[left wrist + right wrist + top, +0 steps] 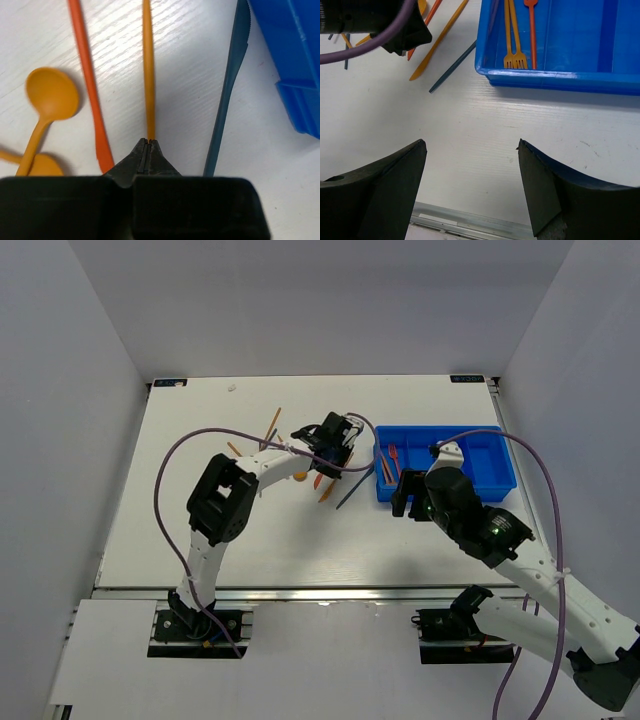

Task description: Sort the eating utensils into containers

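My left gripper [150, 142] is shut above an orange knife [148, 75] that lies along the table. Beside that knife lie a red-orange knife [90, 85], an orange spoon [52, 95] and a dark blue knife [227, 100]. In the top view the left gripper [328, 452] is just left of the blue tray [480, 485]. The tray's left compartment holds two orange forks [512, 35] and a red fork [532, 30]. My right gripper [471, 150] is open and empty over bare table in front of the tray's near wall [555, 80].
Orange sticks [273, 423] lie to the back left of the left gripper. The orange knife [437, 42] and the dark blue knife [452, 67] lie left of the tray. A purple cable [230, 432] arcs over the left arm. The table's front edge [470, 222] is some way toward the robot from the right gripper.
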You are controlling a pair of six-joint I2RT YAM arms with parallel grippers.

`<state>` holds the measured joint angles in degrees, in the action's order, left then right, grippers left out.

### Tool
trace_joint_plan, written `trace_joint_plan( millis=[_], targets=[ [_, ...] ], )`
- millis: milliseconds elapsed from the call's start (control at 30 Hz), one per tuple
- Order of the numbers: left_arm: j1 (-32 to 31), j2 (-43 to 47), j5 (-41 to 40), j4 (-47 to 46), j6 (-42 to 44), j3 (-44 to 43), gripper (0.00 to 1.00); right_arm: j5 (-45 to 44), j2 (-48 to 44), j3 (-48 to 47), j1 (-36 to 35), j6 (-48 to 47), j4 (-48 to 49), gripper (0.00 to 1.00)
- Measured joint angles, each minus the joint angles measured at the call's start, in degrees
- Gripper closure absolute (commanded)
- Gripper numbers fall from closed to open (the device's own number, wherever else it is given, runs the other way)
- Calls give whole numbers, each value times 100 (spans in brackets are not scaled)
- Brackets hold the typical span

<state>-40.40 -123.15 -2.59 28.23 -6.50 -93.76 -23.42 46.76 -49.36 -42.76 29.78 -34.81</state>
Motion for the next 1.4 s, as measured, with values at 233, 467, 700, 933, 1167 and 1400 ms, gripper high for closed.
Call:
trace_joint_plan(
  millis=[233, 467, 700, 933, 1167, 1400],
  targets=[
    [-52, 1259, -369, -186, -629, 798, 100, 153, 7, 181, 0, 192, 341, 19],
    [-70, 1937, -284, -428, -868, 1054, 58, 393, 463, 184, 0, 304, 678, 16],
    [-70, 273, -22, 400, -507, -254, 49, 380, 424, 179, 0, 308, 610, 15],
    [-70, -599, -61, 1095, -264, -909, 45, 243, 162, 157, 0, 293, 319, 14],
    [-66, -831, -144, 1311, -101, -1565, 41, 236, 72, 144, 0, 258, 160, 15],
    [-7, -1445, -116, 1467, 9, -2269, 41, 236, 61, 144, 0, 168, 122, 14]
  ],
)
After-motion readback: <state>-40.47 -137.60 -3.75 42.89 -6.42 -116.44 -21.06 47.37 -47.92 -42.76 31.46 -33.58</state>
